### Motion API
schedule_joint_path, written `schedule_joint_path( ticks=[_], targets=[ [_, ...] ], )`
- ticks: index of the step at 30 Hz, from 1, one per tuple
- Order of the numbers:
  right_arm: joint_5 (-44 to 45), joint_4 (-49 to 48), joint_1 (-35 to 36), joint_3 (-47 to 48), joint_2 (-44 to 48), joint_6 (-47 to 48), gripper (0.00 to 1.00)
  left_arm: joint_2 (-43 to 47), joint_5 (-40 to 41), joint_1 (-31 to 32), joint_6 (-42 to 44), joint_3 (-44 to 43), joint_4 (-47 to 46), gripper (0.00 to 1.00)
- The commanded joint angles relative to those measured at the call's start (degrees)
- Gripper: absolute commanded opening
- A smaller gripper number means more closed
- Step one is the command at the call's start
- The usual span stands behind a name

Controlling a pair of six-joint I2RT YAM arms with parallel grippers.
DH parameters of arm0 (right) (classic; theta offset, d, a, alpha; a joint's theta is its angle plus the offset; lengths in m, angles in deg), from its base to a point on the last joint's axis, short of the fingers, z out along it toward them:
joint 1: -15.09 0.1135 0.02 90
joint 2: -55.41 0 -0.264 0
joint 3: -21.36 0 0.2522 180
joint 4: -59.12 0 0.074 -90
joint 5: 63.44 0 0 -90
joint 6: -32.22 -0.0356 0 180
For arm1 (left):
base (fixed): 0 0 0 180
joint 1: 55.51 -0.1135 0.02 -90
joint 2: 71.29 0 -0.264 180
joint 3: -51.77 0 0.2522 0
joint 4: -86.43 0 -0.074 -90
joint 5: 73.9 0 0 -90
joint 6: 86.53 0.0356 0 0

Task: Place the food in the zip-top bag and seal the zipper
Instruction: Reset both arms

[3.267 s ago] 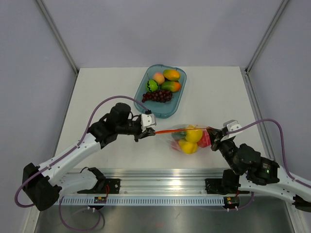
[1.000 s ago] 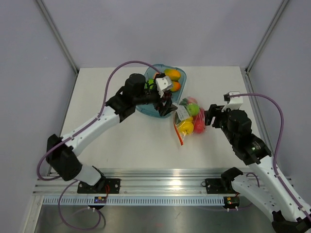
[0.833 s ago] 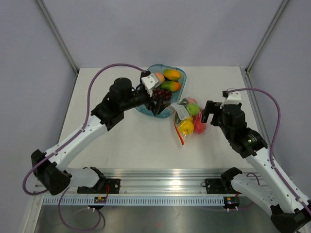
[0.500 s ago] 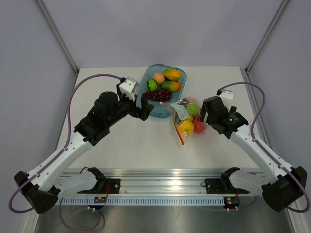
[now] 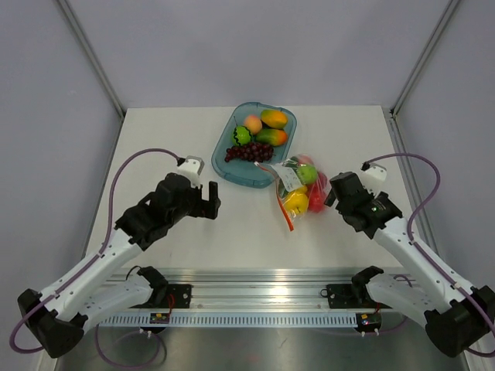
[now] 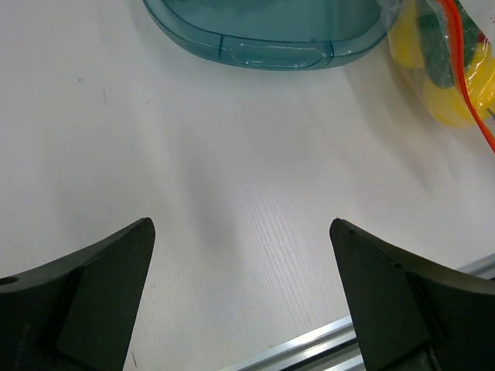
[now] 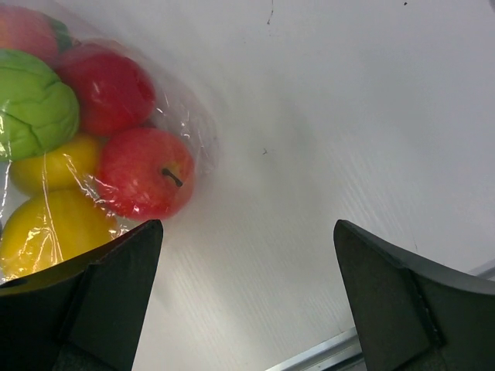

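Note:
The zip-top bag (image 5: 298,189) lies on the table right of centre, holding red apples (image 7: 143,174), a yellow lemon (image 7: 54,224) and a green cabbage (image 7: 35,104). Its red-orange zipper (image 5: 285,210) runs down the bag's left edge and also shows in the left wrist view, zipper (image 6: 468,85). My left gripper (image 5: 209,203) hovers open over bare table, well left of the bag. My right gripper (image 5: 335,195) is open just right of the bag, apart from it. A pinkish peach (image 5: 252,124) sits in the blue tray.
The translucent blue tray (image 5: 222,171) stands behind the bag, with mangoes (image 5: 272,118), purple grapes (image 5: 249,152) and a green fruit (image 5: 242,136). The tray's near wall (image 6: 263,46) fills the top of the left wrist view. A metal rail (image 5: 255,274) runs along the near edge.
Both grippers let go of the zipper ends. The left gripper drew back from the tray toward the near left. The right arm pulled back and lowered. The bag has lain still for the last second.

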Motion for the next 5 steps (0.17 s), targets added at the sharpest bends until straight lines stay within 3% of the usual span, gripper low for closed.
schedule_joint_path(
  ticks=[1, 5],
  targets=[
    [3.96, -0.07, 0.01, -0.74, 3.77, -4.00, 0.99, 2.56, 3.30, -0.18, -1.95, -0.79, -1.20, 0.99],
    [4.31, 0.37, 0.01, -1.01, 6.33, -4.18, 1.00, 0.98, 3.13, -0.18, -3.53, -1.85, -0.94, 0.99]
  ],
)
